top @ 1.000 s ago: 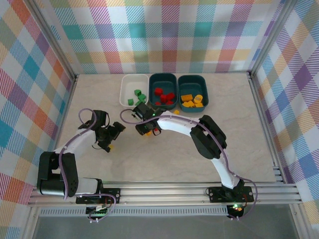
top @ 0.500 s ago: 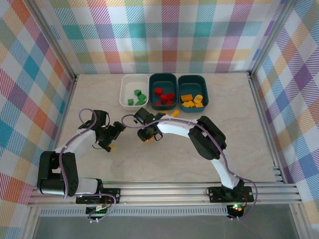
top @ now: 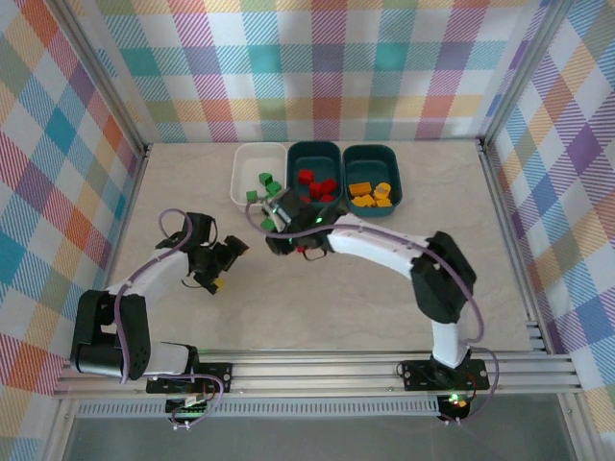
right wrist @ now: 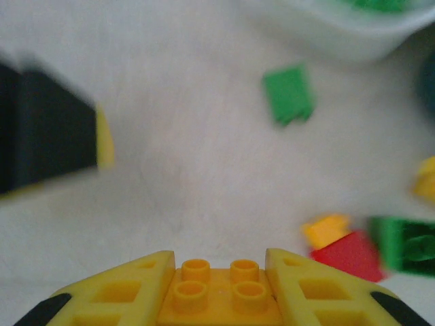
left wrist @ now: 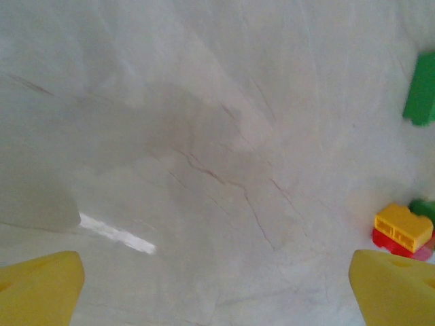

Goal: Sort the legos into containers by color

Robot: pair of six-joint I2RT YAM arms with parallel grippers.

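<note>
My right claw (right wrist: 217,266) pinches an orange brick (right wrist: 219,302); my left claw (left wrist: 217,291) hangs spread wide above the table (left wrist: 204,136), a green brick (left wrist: 421,92) near.

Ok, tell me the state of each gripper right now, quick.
Left gripper: open, holding nothing.
Right gripper: closed on a yellow-orange lego.

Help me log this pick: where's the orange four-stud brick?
Right wrist view, bottom centre: the orange four-stud brick sits between the right gripper's yellow fingers, a red brick lying ahead to its right.
</note>
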